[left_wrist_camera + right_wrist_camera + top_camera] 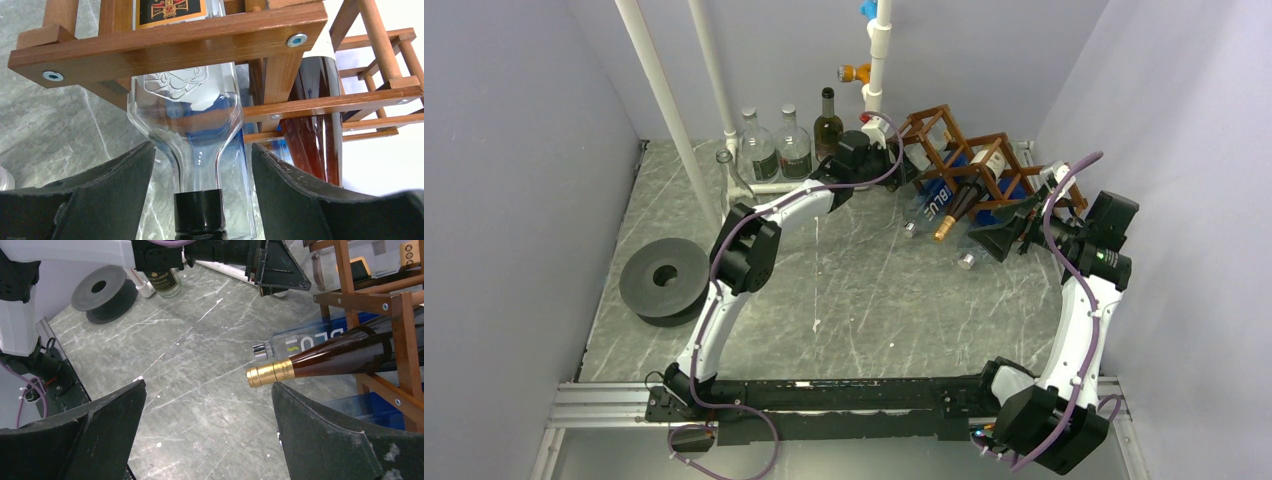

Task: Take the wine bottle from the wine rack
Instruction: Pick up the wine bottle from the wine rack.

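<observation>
The brown wooden wine rack [969, 150] stands at the back right; it also shows in the left wrist view [165, 42] and the right wrist view [400, 330]. A dark brown wine bottle [962, 203] with a gold cap [270, 374] lies in it. My left gripper [886, 160] is open at the rack's left end. Its jaws stand on either side of the neck of a clear bottle [185, 100] with a black cap [198, 212], with gaps on both sides. My right gripper [999, 240] is open and empty [209, 405], its right finger just below the gold cap.
A clear bottle with a blue label [300, 342] lies in the rack's lower cell. Three bottles [794, 145] stand at the back wall by white pipes [664, 110]. A black spool [664, 280] lies at the left. Grey walls close in on both sides.
</observation>
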{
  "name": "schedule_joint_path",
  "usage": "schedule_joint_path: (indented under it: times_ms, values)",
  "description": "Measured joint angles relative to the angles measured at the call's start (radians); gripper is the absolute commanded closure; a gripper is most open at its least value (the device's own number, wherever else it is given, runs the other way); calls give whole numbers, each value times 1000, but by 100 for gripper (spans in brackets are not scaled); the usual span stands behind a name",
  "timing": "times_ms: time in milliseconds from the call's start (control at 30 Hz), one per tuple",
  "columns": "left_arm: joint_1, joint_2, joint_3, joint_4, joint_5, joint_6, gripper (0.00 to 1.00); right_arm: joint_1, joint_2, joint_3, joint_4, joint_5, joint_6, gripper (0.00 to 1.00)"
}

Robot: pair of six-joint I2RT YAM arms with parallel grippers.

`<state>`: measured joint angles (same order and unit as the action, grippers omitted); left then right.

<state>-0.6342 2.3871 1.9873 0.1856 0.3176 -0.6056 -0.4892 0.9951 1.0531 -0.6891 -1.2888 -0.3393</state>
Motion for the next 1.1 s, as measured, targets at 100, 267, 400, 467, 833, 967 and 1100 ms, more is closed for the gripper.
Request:
schedule_joint_path:
  times_ms: [100,267,400,467,833,967,1100]
  values:
    - [-3,12,18,-14,-8,0,29,-1,-3,0,2,-3,0,0]
    - [-5,15,29,-34,-19,2,36,-4,-5,-2,2,-4,2,0]
    - [-5,15,29,-38,-27,7,45,-7,-12,-3,3,-6,3,0]
    - [-6,15,29,-40,-28,10,50,-7,-14,-6,3,-7,4,0]
    - [-12,-19,-48,4,-46,23,88,-11,-15,-17,10,-14,10,0]
    - [-15,-77,-128,5,-55,47,92,-11,-16,-17,10,-21,11,0]
    - [-16,-144,-221,11,-58,63,94,-12,-17,-19,10,-21,11,0]
